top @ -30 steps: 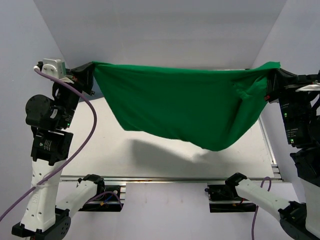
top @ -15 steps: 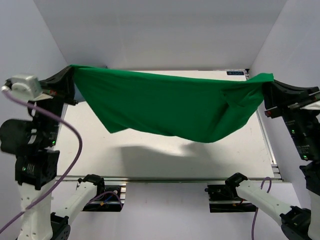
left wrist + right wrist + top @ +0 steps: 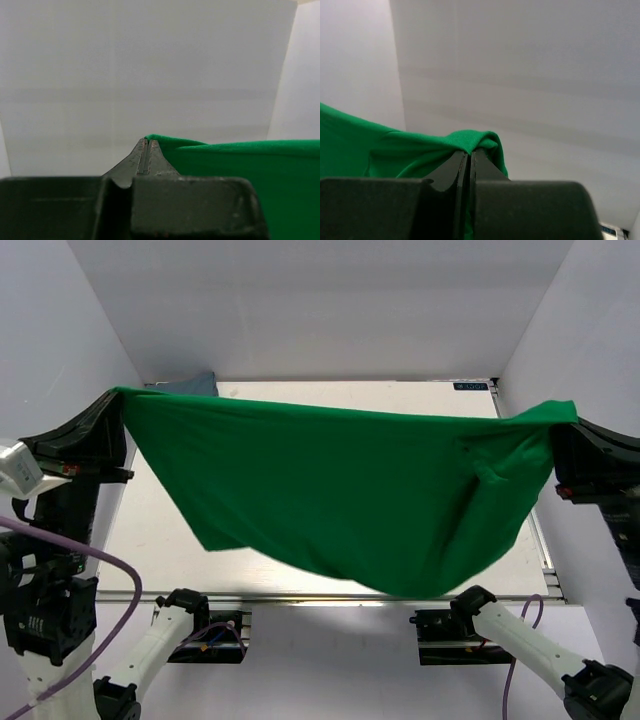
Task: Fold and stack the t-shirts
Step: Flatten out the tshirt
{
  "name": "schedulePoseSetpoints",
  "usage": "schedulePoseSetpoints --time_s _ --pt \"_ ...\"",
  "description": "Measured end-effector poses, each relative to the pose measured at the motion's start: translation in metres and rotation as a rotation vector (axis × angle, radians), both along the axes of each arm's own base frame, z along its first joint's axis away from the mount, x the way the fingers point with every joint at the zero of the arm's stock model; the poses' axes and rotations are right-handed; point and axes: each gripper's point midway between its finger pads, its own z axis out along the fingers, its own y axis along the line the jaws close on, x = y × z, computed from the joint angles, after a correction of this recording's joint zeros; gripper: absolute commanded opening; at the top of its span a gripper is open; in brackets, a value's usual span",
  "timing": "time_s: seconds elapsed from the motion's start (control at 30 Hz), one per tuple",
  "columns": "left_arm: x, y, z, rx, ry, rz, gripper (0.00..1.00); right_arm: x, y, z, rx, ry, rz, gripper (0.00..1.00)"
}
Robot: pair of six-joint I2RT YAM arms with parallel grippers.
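The bright green t-shirt point(image 3: 350, 490) hangs stretched in the air between my two grippers, high above the table, sagging lowest right of the middle. At the left my left gripper point(image 3: 118, 398) is shut on one corner of it; in the left wrist view its jaws point(image 3: 146, 141) are pressed together on the green edge point(image 3: 240, 170). My right gripper point(image 3: 562, 420) is shut on the opposite corner at the right, where the cloth point(image 3: 420, 150) bunches over the closed gripper tips point(image 3: 470, 152). A bit of the slate grey-blue t-shirt point(image 3: 190, 384) shows at the table's far left corner.
The white table point(image 3: 160, 540) lies below the hanging shirt, with a metal rail point(image 3: 300, 597) along its near edge. White walls close in on the left, right and back. Both arm bases stand at the near edge.
Both grippers have moved apart and toward the camera with the green shirt, which now hangs wider and nearer. The grey-blue shirt at the far left has come into view.
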Motion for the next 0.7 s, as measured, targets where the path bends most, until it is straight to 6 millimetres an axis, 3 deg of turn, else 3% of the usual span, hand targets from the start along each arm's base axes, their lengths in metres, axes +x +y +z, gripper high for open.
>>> schedulePoseSetpoints --time_s 0.13,0.2,0.27,0.3,0.4,0.47,0.53,0.6,0.7 --pt "0.026 -0.01 -0.016 0.001 0.052 -0.026 0.0 0.041 0.005 -0.027 0.01 0.07 -0.096 0.0" --pt "0.058 -0.017 -0.034 -0.009 0.117 -0.024 0.0 0.077 0.008 -0.054 0.013 0.133 -0.186 0.0" --pt "0.106 -0.024 -0.068 -0.022 0.224 -0.008 0.0 0.12 0.013 -0.09 -0.004 0.22 -0.295 0.0" --pt "0.131 -0.028 -0.09 -0.024 0.291 0.004 0.0 0.143 0.017 -0.111 -0.016 0.265 -0.353 0.0" --pt "0.217 -0.038 -0.18 -0.02 0.545 0.065 0.0 0.215 0.032 -0.192 -0.109 0.433 -0.517 0.0" --pt "0.261 -0.042 -0.256 0.003 0.724 0.108 0.0 0.248 0.041 -0.25 -0.193 0.543 -0.578 0.0" --pt "0.289 -0.043 -0.331 0.034 0.895 0.153 0.0 0.273 0.043 -0.305 -0.27 0.651 -0.623 0.0" --pt "0.305 -0.043 -0.391 0.062 1.028 0.189 0.0 0.293 0.037 -0.344 -0.316 0.735 -0.66 0.0" --pt "0.321 -0.04 -0.441 0.084 1.126 0.232 0.0 0.321 0.03 -0.38 -0.335 0.81 -0.673 0.0"
